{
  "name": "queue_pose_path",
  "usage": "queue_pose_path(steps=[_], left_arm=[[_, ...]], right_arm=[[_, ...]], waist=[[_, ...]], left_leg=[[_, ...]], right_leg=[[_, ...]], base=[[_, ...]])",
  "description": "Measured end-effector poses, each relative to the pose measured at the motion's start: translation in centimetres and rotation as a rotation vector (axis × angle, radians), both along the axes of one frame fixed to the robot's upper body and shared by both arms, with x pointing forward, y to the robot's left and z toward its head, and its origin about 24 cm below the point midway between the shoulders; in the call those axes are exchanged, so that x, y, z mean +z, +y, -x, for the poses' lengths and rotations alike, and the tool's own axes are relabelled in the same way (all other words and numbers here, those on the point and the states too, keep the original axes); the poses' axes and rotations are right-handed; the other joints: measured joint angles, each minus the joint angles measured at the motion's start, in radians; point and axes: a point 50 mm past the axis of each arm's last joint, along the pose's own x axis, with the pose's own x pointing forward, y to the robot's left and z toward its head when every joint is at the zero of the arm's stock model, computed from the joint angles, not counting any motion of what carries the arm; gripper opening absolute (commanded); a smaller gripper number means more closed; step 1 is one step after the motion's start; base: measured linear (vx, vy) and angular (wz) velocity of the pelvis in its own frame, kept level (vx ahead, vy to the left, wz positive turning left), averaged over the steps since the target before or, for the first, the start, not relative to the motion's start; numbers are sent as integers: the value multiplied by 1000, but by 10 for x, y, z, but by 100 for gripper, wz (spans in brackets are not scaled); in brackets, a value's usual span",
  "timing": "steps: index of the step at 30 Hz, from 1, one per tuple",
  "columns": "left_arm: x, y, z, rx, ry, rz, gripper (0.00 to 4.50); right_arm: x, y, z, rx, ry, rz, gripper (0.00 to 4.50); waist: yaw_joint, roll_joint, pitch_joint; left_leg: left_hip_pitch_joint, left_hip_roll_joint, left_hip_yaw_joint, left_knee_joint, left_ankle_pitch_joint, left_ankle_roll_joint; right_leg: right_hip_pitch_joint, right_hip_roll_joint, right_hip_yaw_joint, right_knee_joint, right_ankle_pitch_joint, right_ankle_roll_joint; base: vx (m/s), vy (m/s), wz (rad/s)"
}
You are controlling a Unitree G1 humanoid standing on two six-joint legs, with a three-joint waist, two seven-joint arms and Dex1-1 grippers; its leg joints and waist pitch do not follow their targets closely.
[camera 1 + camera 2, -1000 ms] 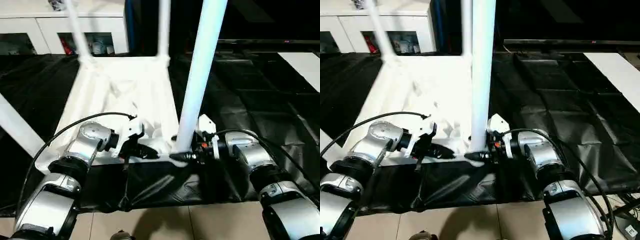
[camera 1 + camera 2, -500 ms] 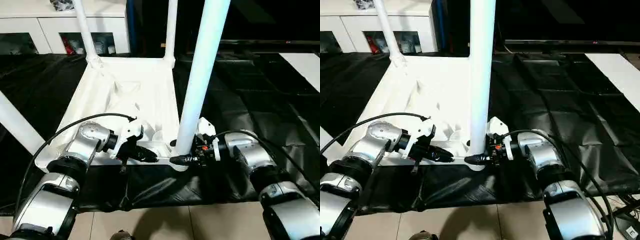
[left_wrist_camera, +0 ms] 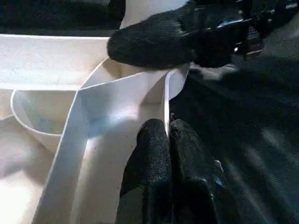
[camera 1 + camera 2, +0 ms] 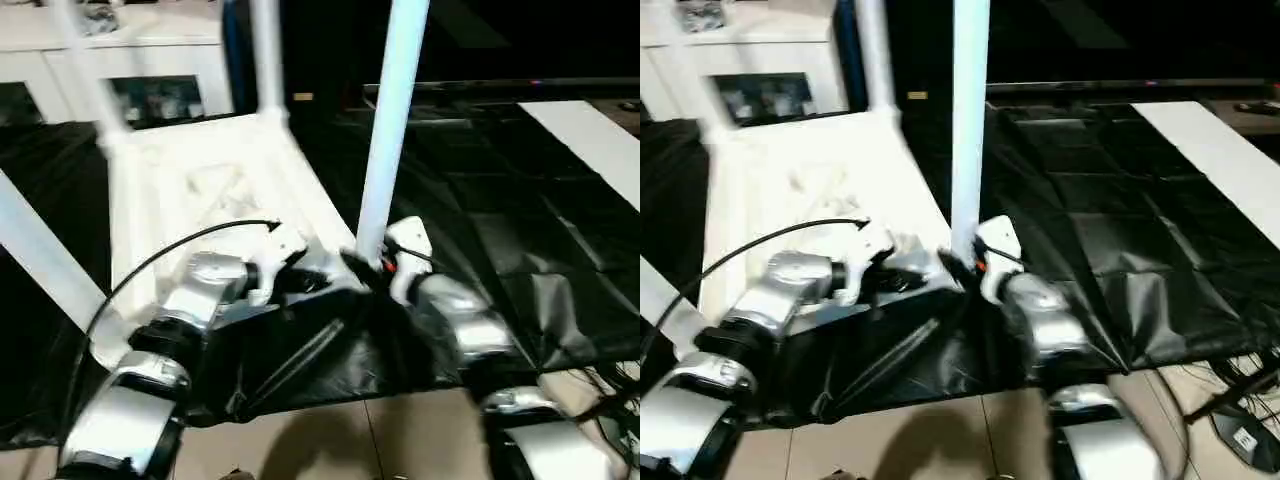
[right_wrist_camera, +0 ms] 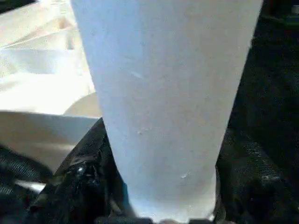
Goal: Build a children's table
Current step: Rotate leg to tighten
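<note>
Left gripper [image 3: 168, 154] pinched closed on tabletop rim [image 3: 164, 100]; right gripper [image 4: 362, 272] clamped around upright white table leg [image 4: 388, 140].

Head pair downward; wrist views close-up.

Both head views are smeared with blur, and the white table [image 4: 200, 190] glares bright (the black sheet [image 4: 520, 220] stays dim).

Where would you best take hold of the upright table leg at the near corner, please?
Probably low on the leg, just above its corner socket, coming level from the robot's right side, as the right gripper does. The tube is round, smooth and upright, so jaws across it near the base should steady it best.
</note>
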Motion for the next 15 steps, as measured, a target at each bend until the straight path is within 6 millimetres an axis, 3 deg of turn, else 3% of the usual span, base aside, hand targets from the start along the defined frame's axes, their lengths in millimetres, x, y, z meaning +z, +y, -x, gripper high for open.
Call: queue_pose_path(steps=[1,2,4,6,8,13,15], left_arm=[[0,-1,0,3,-1,-1,0],[0,-1,0,3,-1,-1,0],[0,-2,1,1,-8,-2,0],[1,-2,1,-3,-14,-3,0],[1,-4,2,-14,-17,-4,0],[4,-1,5,-82,-6,6,0],[5,3,7,-127,0,9,0]], right_arm=[[0,0,0,-6,-3,2,257],[0,0,0,-6,-6,3,292],[1,0,0,-8,-17,5,292],[1,-1,0,-8,-26,6,332],[1,-3,1,19,-33,7,338],[6,-18,4,218,-36,14,381],[9,-23,6,328,-37,36,401]], waist=[[-2,0,0],[-3,0,0],[-5,0,0],[-5,0,0],[-4,0,0],[2,0,0],[16,0,0]], left_leg=[[0,0,0,-1,0,0],[0,0,0,-2,0,0],[-1,-1,1,-1,0,0],[-1,-1,2,-1,0,0],[-2,-1,2,-1,0,0],[-5,-1,5,-1,0,0],[-7,2,5,-1,0,0]], right_leg=[[1,0,0,-3,0,0],[1,0,0,-4,0,0],[1,0,2,-5,0,0],[1,0,3,-5,0,0],[1,0,3,-5,0,0],[1,0,3,-3,11,-5],[0,2,1,-3,9,-3]], base=[[0,0,0],[0,0,0],[0,0,0],[0,0,0],[0,0,0],[0,0,0],[52,-5,1]])
